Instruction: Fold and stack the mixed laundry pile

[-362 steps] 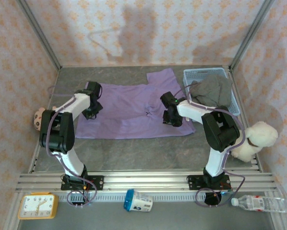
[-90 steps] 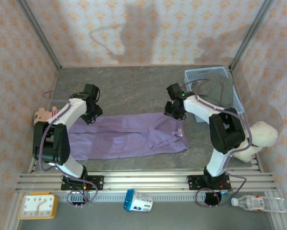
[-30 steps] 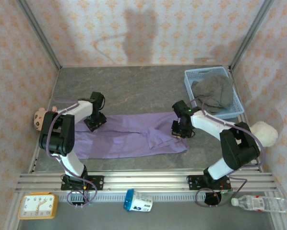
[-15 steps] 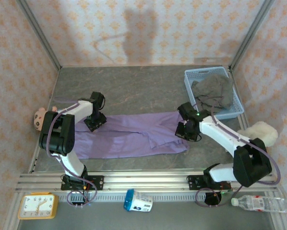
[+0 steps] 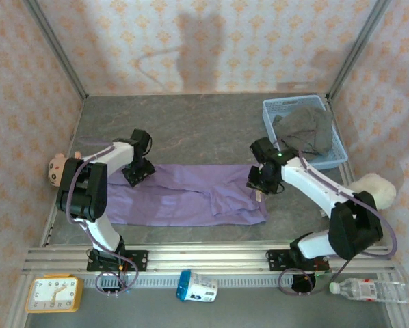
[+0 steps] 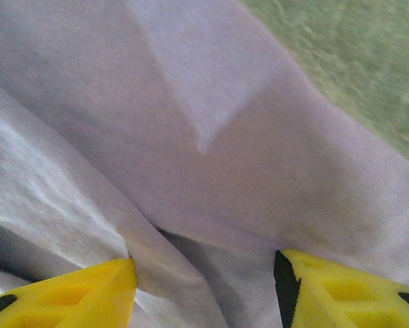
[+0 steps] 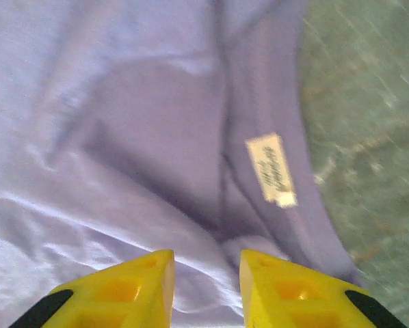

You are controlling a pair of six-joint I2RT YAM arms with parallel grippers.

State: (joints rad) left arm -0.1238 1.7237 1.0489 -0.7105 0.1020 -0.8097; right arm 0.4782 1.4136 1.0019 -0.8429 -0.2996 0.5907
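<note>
Both the left pincer [image 6: 201, 273] and the right pincer [image 7: 206, 263] stand parted, the left low on the lilac-purple long-sleeved cloth shirt [image 5: 191, 195] banded across the grey counter [image 5: 191, 130], grey-brown cloth trousers [image 5: 304, 133] waiting in the light blue plastic mesh basket [image 5: 268, 116]; I fear a rising fingertip snags a fold and undoes it.

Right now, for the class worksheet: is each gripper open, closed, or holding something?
Left gripper: open wide over the lilac shirt, gripping nothing.
Right gripper: open slightly, above the shirt, gripping nothing.
</note>
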